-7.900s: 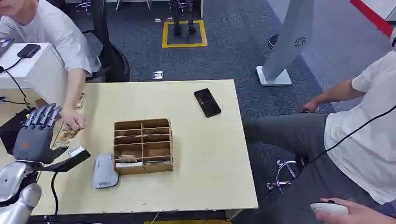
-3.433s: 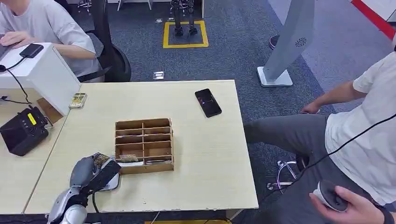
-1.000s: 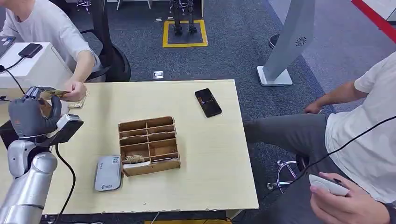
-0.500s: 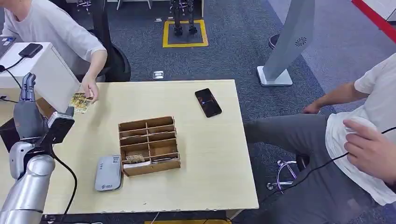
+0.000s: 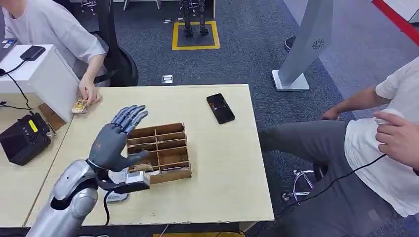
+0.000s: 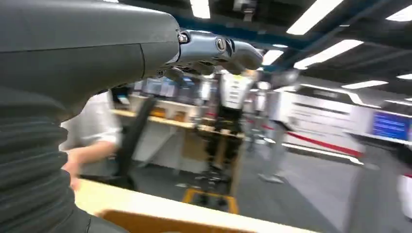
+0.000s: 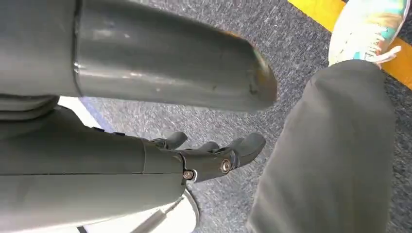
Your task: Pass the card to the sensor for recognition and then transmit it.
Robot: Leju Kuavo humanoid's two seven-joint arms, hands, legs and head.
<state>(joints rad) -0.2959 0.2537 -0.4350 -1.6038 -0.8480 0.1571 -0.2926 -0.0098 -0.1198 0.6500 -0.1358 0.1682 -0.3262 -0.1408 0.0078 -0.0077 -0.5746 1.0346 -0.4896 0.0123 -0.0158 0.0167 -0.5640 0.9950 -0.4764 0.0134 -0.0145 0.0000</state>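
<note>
Head view: left hand (image 5: 112, 140) is raised above the table (image 5: 217, 168) with palm forward and fingers (image 5: 129, 114) spread and straight, holding nothing. It hangs over the left side of the wooden divider box (image 5: 159, 153), whose open compartments face up; a small card piece lies in one of the front-left cells, partly hidden by the wrist. Just under the forearm a grey sensor pad (image 5: 116, 195) peeks out on the tabletop, its markings too small to read.

Further out, at the far-left corner of the table, a person's hand (image 5: 89, 94) rests on the card (image 5: 79, 105), a yellowish printed piece lying flat near the edge; its print cannot be read. Beside that corner stands a white box (image 5: 44, 79), and a black device (image 5: 22, 138) with a small yellow label sits on the neighbouring desk. A black phone (image 5: 220, 108) lies near the table's far-right edge. The right half of the tabletop is bare wood up to its front and right edges.

Right wrist view: right hand (image 7: 214, 155) hangs over grey carpet, fingers extended with nothing in them, beside a person's trouser leg (image 7: 330, 155).
</note>
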